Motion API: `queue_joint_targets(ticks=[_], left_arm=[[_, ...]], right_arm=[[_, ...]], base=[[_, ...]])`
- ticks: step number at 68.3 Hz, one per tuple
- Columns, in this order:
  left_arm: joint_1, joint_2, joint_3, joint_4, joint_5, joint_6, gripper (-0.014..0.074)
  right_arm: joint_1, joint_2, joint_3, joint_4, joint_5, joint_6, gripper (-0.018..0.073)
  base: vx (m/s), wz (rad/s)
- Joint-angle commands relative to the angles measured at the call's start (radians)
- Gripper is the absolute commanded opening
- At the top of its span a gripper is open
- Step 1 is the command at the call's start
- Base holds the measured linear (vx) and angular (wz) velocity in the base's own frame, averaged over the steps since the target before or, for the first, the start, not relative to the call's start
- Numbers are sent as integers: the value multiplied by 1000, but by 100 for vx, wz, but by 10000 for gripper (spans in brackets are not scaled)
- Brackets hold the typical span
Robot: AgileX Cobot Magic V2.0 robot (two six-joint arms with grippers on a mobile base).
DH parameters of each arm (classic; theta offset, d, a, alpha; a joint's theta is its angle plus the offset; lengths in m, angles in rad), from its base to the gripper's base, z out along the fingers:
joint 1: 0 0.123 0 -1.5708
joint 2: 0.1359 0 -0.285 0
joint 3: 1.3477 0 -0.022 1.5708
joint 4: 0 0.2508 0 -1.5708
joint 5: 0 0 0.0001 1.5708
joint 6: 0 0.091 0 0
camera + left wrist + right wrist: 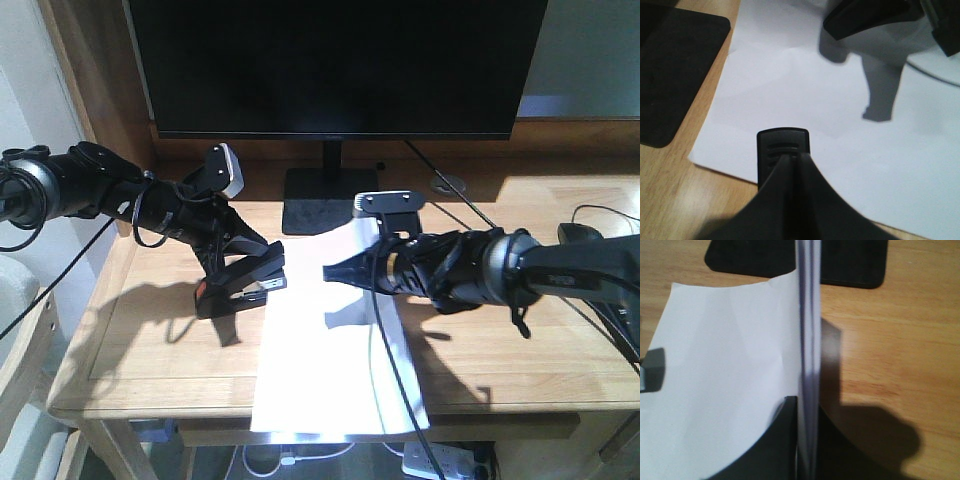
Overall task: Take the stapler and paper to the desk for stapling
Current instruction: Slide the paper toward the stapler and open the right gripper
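The black stapler point(243, 283), with an orange-red patch at its rear, hangs just above the wooden desk point(150, 340), beside the paper's left edge. My left gripper point(232, 262) is shut on it. In the left wrist view the stapler's nose point(783, 142) pokes out past the gripper point(791, 159), over the paper point(805, 95). The white paper point(325, 350) lies down the desk's middle and overhangs the front edge. Its far right part is lifted, with my right gripper point(335, 272) shut on it. The right wrist view shows the paper's edge point(807, 340) pinched between the fingers point(782, 440).
A large dark monitor point(335, 65) stands at the back, its black stand base point(320, 200) just beyond the paper. A black mouse point(580, 235) and cables lie at the right. A power strip point(440, 462) sits on the floor under the desk.
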Motion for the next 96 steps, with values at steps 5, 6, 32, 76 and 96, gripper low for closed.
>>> queue_joint_targets(ticks=[5, 6, 32, 76, 96], left_arm=[[-2, -64, -26, -53, 19, -9, -6], [-2, -64, -26, -53, 19, -9, -6], [-2, -64, -26, -53, 19, -9, -6], [-2, -64, -26, -53, 19, -9, -6], [-2, -64, -26, -53, 18, -9, -6]], right_arm=[[-5, -2, -91, -61, -37, 11, -2], [-5, 3, -98, -61, -41, 12, -2], [-5, 73, -201, -53, -61, 89, 69], [-5, 13, -185, -55, 12, 83, 640], [-6, -162, -69, -55, 117, 40, 622]], base=[[0, 0], [0, 0], [0, 0], [0, 0], [0, 0]])
